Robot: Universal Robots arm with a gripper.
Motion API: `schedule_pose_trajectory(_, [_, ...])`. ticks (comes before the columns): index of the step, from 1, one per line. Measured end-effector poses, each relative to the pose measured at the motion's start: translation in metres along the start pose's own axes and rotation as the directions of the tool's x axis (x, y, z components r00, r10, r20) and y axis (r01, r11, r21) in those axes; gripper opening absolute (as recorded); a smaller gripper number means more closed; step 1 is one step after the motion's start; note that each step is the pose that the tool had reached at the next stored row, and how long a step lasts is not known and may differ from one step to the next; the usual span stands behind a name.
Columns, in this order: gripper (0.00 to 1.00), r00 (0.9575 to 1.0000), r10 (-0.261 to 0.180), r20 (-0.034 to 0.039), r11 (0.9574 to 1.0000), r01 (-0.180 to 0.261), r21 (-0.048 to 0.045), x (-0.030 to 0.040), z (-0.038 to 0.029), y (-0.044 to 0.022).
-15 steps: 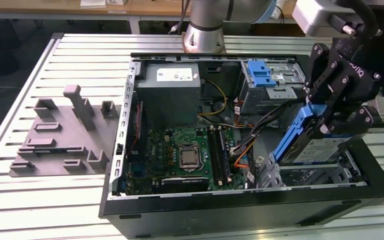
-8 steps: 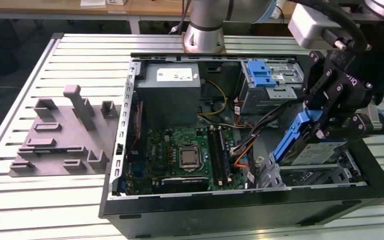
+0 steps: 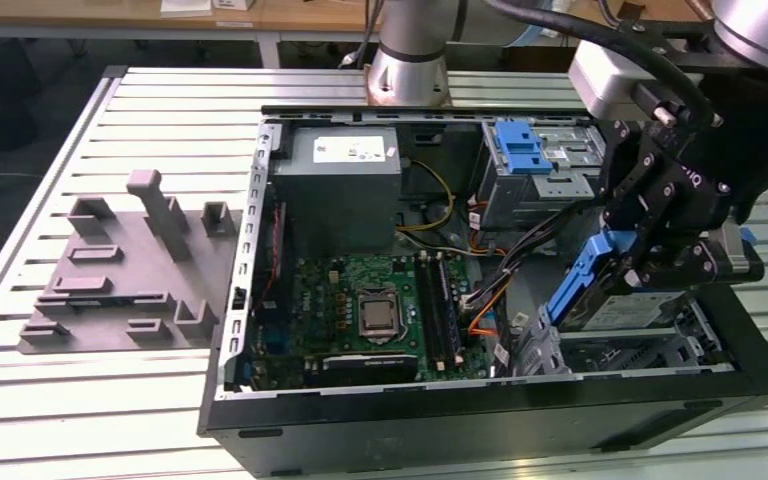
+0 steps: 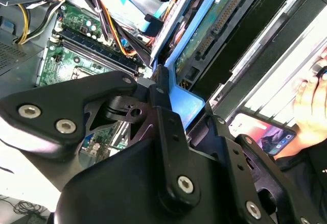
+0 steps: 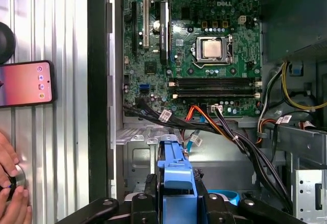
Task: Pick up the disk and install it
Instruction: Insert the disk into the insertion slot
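Hand [image 3: 651,262] clamps disk [image 3: 584,275] by its blue frame, tilted so I can slot it into PC case [image 3: 491,420] bay.

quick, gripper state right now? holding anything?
gripper: shut on the disk, gripping its blue carrier frame, tilted above the drive bay at the exterior view's right of the open computer case.

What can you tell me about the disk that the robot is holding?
The disk is a flat silver drive in a blue plastic frame. It hangs tilted on edge, clamped in the robot's black hand, above the drive bay at the corner of the open computer case. In the first wrist view its blue frame sits between the fingers.
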State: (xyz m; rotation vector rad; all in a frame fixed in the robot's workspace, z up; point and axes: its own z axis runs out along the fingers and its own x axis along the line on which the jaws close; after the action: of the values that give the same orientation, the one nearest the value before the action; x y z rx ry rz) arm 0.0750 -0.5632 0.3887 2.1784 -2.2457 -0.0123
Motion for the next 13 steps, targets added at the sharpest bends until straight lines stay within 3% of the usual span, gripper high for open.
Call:
schedule_pose_trajectory(8, [0.37, 1.0, 0.0, 0.0004, 1.0, 0.0, 0.0001, 0.0, 0.001, -0.0001])
schedule_pose_trajectory(9, [0.37, 1.0, 0.0, 0.0002, 1.0, 0.0, 0.0001, 0.0, 0.0019, -0.0001])
schedule_pose_trajectory(10, [0.44, 1.0, 0.0, 0.0006, 1.0, 0.0, 0.0001, 0.0, 0.0034, -0.0001])
schedule_pose_trajectory(13, [0.44, 1.0, 0.0, 0.0003, 1.0, 0.0, 0.0, 0.0, 0.0087, -0.0002])
